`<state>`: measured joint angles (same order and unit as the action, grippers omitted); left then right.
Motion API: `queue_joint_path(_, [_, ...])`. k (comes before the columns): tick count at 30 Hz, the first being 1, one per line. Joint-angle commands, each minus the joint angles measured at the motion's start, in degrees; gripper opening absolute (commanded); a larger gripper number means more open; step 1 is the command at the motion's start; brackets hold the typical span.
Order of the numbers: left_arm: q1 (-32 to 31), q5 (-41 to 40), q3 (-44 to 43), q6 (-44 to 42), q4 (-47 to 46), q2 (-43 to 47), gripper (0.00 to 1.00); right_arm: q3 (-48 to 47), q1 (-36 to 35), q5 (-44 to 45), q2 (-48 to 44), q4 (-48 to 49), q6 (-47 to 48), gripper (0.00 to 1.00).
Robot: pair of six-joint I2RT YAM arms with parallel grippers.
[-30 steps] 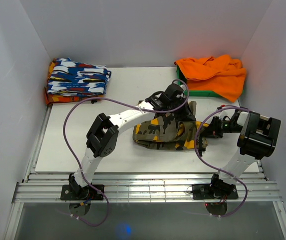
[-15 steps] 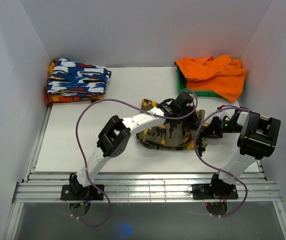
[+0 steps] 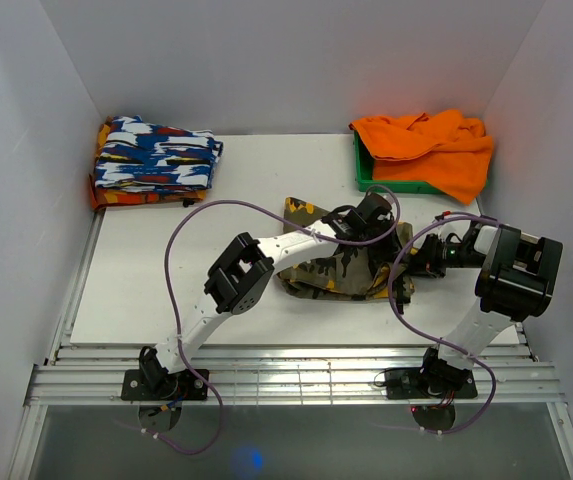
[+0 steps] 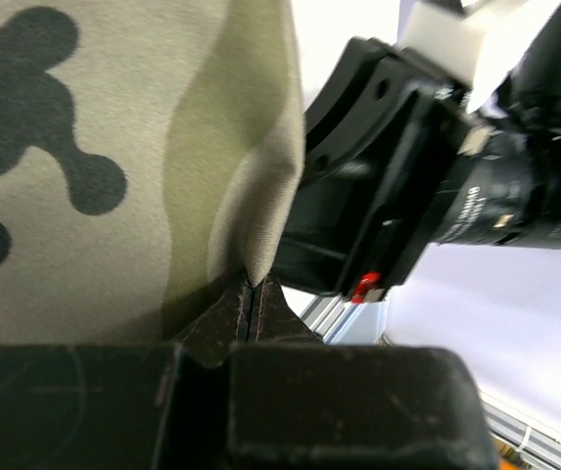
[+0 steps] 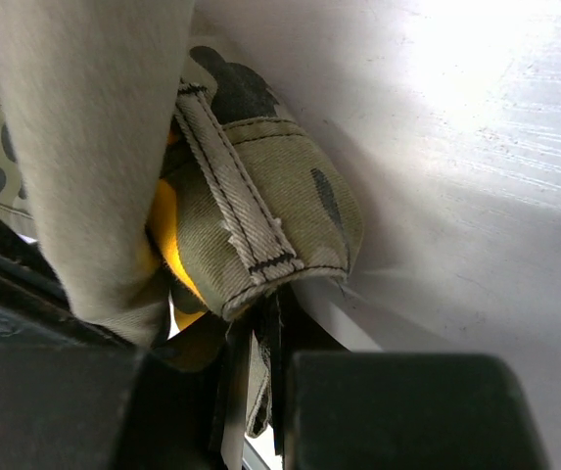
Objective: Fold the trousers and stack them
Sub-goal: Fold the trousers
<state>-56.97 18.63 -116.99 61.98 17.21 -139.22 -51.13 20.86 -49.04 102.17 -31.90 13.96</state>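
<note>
Lying long axis left-right, trousers [image 3: 321,274] clamped at right end by left gripper [image 4: 251,296] and right gripper [image 5: 263,318].

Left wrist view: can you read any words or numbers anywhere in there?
White lettering on the black barrel of the other arm: too blurred to read.
The trousers: no words, only camouflage blotches.
Nothing else there carries any text.
</note>
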Motion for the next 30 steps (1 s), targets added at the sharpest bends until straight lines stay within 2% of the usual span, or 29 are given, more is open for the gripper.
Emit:
queue_joint_path(1, [-0.5, -1.3, -2.5, -0.2, -3.7, 1.1, 0.0, 0.9, -0.5, -2.2, -2.1, -1.1, 0.0, 0.08])
queue_joint_path(7, [-0.6, -1.1, -0.5, -1.1, -4.8, 1.2, 0.01, 1.5, -0.5, -2.8, -2.0, -0.9, -0.2, 0.08])
queue_joint_path(8, [-0.6, -0.7, -0.3, -0.9, -4.8, 1.0, 0.04, 1.3, -0.5, -2.9, -1.9, -1.0, -0.2, 0.08])
queue_joint_path(10, [-0.6, 0.1, 0.9, -0.2, -5.6, 0.4, 0.19, 1.0, -0.5, -2.1, -1.9, -1.2, -0.1, 0.09])
queue_joint_path(11, [-0.5, 0.5, 1.2, 0.2, -7.2, 0.5, 0.27, 0.8, -0.3, -1.6, -2.1, -1.5, 0.1, 0.16])
queue_joint_path(12, [-0.2, 1.7, 1.6, 0.4, -8.1, 0.6, 0.37, -0.4, -0.1, -1.1, -2.1, -2.2, 0.5, 0.19])
queue_joint_path(13, [-0.1, 1.8, 1.2, 0.1, -8.2, 1.0, 0.43, -1.2, 0.1, 0.3, -2.2, -3.6, 1.4, 0.27])
queue_joint_path(15, [0.5, 1.4, 0.7, -1.5, -8.2, 2.2, 0.55, -4.2, 1.4, 2.1, -1.8, -5.4, 2.5, 0.35])
queue_joint_path(16, [1.0, 1.5, 1.6, -3.2, -8.4, 3.1, 0.7, -5.7, 1.9, 3.8, -1.5, -6.7, 4.5, 0.37])
queue_joint_path(18, [2.0, 1.5, 3.1, -4.5, -8.8, 6.0, 0.75, -8.6, 4.0, 5.3, -0.9, -10.8, 6.6, 0.47])
queue_joint_path(21, [4.0, 3.0, 6.7, -6.9, -8.2, 10.3, 0.8, -14.9, 5.6, 9.9, -0.9, -16.3, 11.1, 0.54])
queue_joint_path(25, [7.7, 5.7, 13.0, -12.1, -9.1, 18.2, 0.93, -24.3, 6.2, 16.9, -2.4, -21.0, 15.8, 0.74])
queue_joint_path(26, [9.7, 6.8, 15.5, -14.9, -9.3, 19.8, 0.98, -26.0, 6.2, 16.7, -2.9, -23.3, 17.3, 0.85])
queue_joint_path(28, [12.1, 9.4, 18.4, -17.3, -9.0, 25.2, 0.98, -29.2, 6.0, 12.1, -3.1, -25.9, 18.0, 0.96])
queue_joint_path(30, [16.1, 14.4, 24.0, -22.7, -9.1, 30.9, 0.98, -33.3, 4.7, 5.9, -2.6, -30.2, 19.1, 0.98])
